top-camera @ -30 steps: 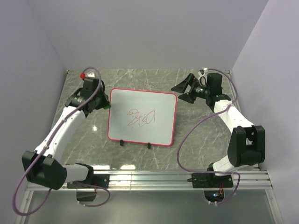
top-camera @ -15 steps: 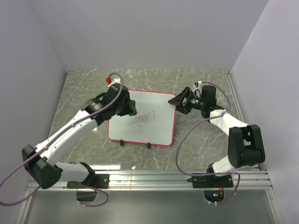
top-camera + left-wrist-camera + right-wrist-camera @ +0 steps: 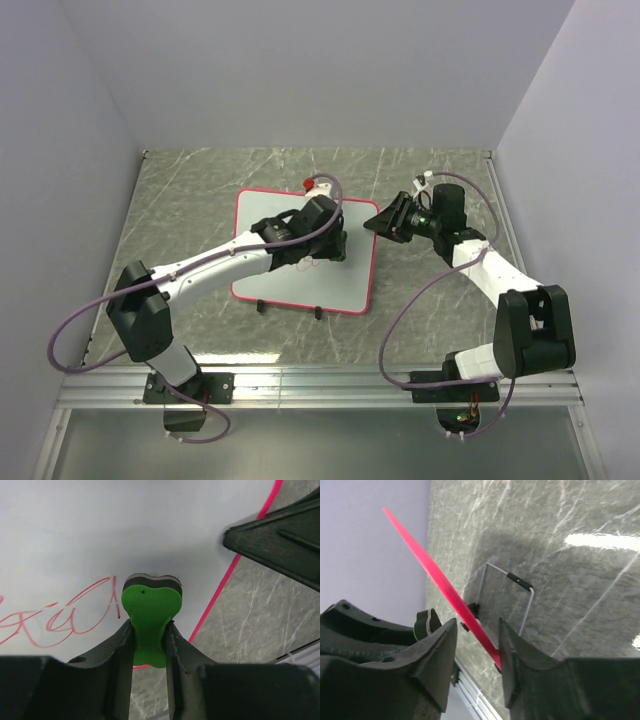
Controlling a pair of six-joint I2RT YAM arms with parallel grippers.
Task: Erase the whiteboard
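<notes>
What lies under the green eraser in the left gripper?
The whiteboard: its white surface near the pink frame, with red scribbles beside the green eraser. Any ink directly beneath the eraser's dark pad is covered.

We see the right gripper [image 3: 477,630] with its two dark fingers parted on either side of the whiteboard [image 3: 427,565]. The board's pink-red frame runs edge-on between them, with a gap on each side. Behind the frame, a thin wire loop [image 3: 519,581] with a black sleeve shows against the grey marbled table [image 3: 580,605].
</notes>
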